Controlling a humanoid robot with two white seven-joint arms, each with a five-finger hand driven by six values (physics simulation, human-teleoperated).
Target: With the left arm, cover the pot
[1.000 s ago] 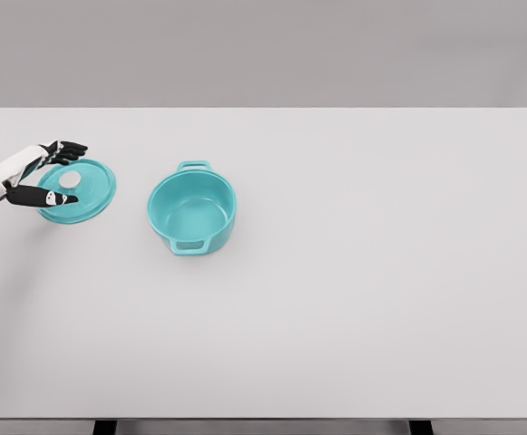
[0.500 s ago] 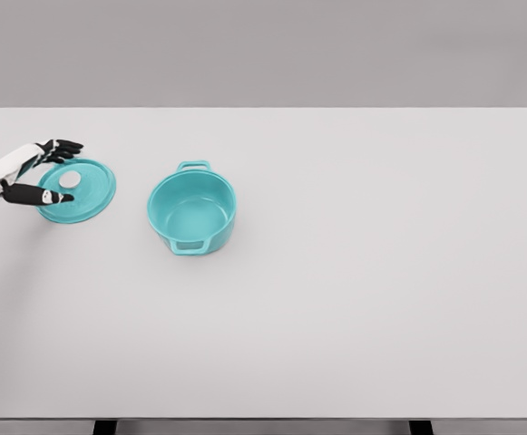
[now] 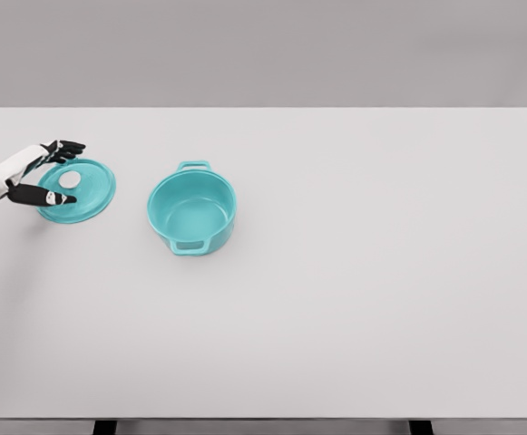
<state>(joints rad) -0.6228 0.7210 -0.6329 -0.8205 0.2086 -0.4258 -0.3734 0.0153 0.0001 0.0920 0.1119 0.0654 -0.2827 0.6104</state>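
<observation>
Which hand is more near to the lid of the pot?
Left. The left hand is at the lid's left edge, fingers spread around its white knob. The right hand is not in view.

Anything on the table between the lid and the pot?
No. In the head view, only bare white table separates the teal lid from the open pot.

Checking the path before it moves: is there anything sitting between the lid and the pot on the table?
Nothing visible does. The lid lies flat at the left hand, and only bare table separates it from the open pot to its right.
</observation>
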